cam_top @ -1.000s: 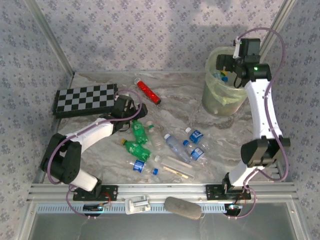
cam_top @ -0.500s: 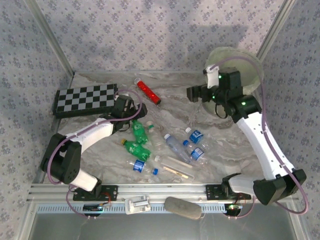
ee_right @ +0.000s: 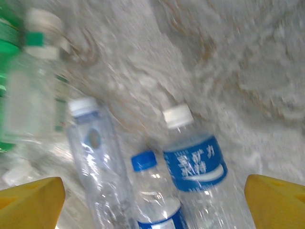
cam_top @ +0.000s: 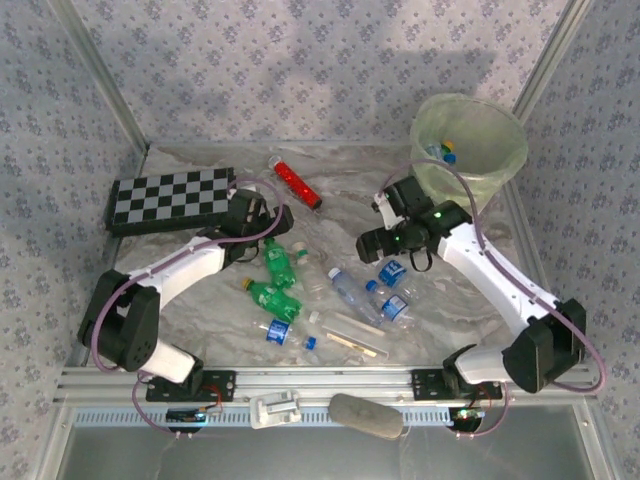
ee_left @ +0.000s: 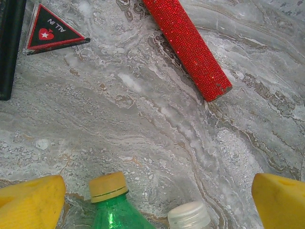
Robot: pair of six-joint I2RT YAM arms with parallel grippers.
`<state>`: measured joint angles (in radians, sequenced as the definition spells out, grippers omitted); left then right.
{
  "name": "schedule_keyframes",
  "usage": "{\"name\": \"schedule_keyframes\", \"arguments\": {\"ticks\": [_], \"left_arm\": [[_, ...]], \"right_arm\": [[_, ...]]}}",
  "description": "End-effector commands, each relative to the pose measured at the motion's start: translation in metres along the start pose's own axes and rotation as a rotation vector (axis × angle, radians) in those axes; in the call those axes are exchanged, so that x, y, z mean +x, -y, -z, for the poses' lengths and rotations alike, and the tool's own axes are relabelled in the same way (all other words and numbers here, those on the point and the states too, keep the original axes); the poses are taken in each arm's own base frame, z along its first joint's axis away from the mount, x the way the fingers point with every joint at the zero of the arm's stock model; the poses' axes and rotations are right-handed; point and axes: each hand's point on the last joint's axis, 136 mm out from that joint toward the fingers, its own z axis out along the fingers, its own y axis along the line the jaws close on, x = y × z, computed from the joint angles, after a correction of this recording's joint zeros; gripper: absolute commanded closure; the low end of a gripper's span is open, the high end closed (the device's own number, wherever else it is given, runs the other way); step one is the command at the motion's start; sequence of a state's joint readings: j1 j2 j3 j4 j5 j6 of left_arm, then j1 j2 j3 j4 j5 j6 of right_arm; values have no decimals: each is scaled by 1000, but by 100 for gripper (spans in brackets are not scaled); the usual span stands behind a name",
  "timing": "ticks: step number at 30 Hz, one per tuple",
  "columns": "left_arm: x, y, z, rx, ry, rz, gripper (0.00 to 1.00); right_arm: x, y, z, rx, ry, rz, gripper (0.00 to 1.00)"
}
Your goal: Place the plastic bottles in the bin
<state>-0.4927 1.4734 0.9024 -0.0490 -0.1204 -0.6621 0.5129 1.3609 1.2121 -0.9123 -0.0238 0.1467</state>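
We see the right gripper [cam_top: 372,243] has swung from the bin [cam_top: 497,168] at upper right down to frame centre. Its jaws are wide and empty over the plastic bottles [cam_top: 349,289] lying mid-table. The left gripper [cam_top: 266,242] is unmoved, jaws wide, above a green bottle [ee_left: 112,212]. Some bottle caps show inside the bin.

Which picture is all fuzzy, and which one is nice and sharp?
Right wrist view: smeary and soft, so the blue-label bottle and the table have blurry edges. Left wrist view: sharp, with crisp glitter on the red tube and a clear rim on the green bottle. Top view: even light, with a faint shadow on the back wall.
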Motion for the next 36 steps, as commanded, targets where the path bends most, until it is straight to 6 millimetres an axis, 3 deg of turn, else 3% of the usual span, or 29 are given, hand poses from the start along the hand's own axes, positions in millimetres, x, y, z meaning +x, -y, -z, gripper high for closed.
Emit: {"name": "schedule_keyframes", "arguments": {"ticks": [1, 9, 23, 36], "left_arm": [[-15, 6, 7, 15, 45, -11, 0], [-15, 7, 4, 17, 35, -10, 0], [-13, 4, 4, 2, 31, -7, 0], [-14, 4, 3, 0, 31, -1, 0]], "right_arm": [[36, 21, -11, 117, -136, -54, 2], [58, 37, -38, 155, -227, -98, 9], [71, 51, -86, 163, -329, -94, 14], [66, 68, -112, 227, -338, -38, 18]]}}
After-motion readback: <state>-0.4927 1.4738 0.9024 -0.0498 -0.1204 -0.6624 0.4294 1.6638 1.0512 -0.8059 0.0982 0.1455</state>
